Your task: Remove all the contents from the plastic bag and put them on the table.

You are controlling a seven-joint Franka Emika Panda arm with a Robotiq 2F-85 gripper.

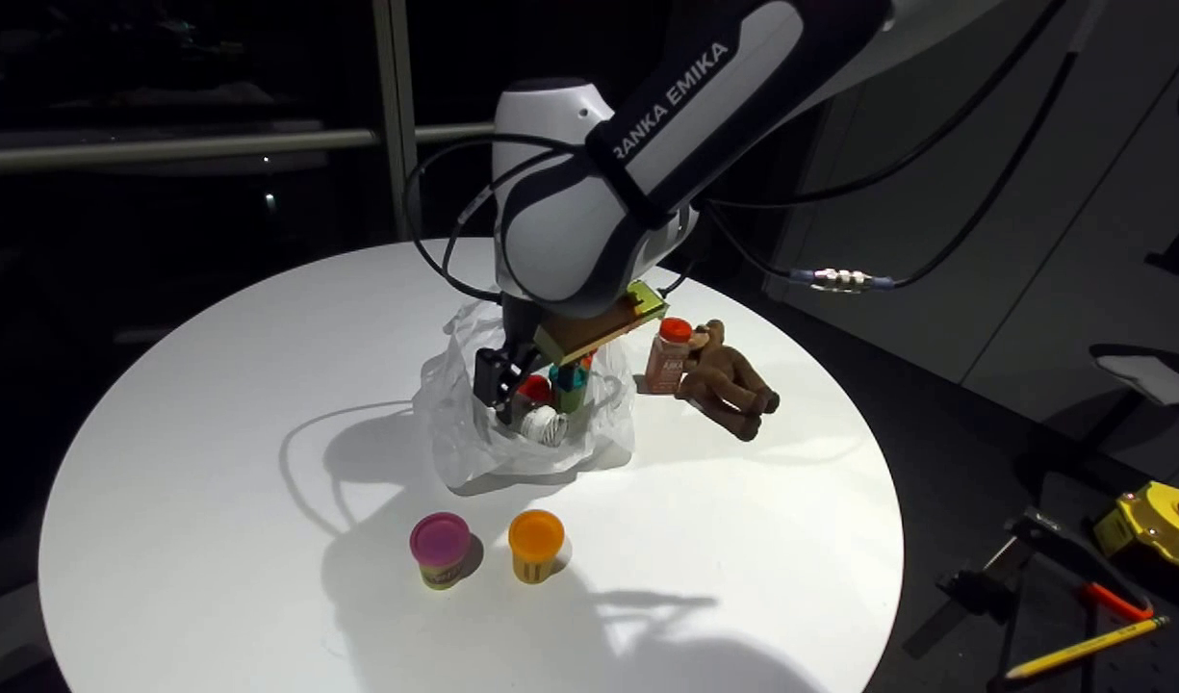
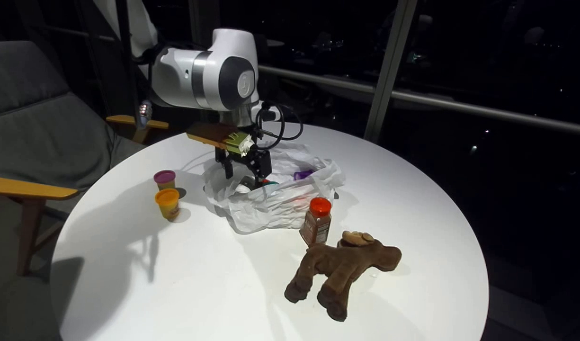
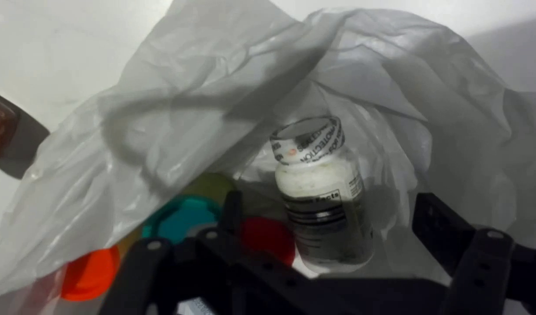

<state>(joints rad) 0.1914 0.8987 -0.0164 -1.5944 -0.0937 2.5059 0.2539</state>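
Observation:
The wrinkled plastic bag [image 1: 454, 448] lies open-mouthed on the white table [image 1: 214, 433]. My gripper [image 3: 329, 209] points down into it and stands open. In the wrist view a small white bottle [image 3: 322, 218] appears between the fingers, with a gap before the right finger. A red lid [image 3: 270, 238], a teal lid [image 3: 184, 218] and an orange-red lid [image 3: 90, 273] show in the bag, along with a purple piece [image 2: 303, 174]. On the table stand a purple cup [image 1: 441, 541], an orange cup [image 1: 535, 537] and a red-capped bottle [image 1: 667, 358]; a brown toy figure [image 2: 344, 265] lies beside that bottle.
Loose black cables [image 1: 464, 154] hang around the arm. A grey chair with a wooden armrest [image 2: 29, 187] is close to the table's edge. Past the rim, a yellow device [image 1: 1152, 525] and a pencil [image 1: 1085, 647] rest on a dark surface.

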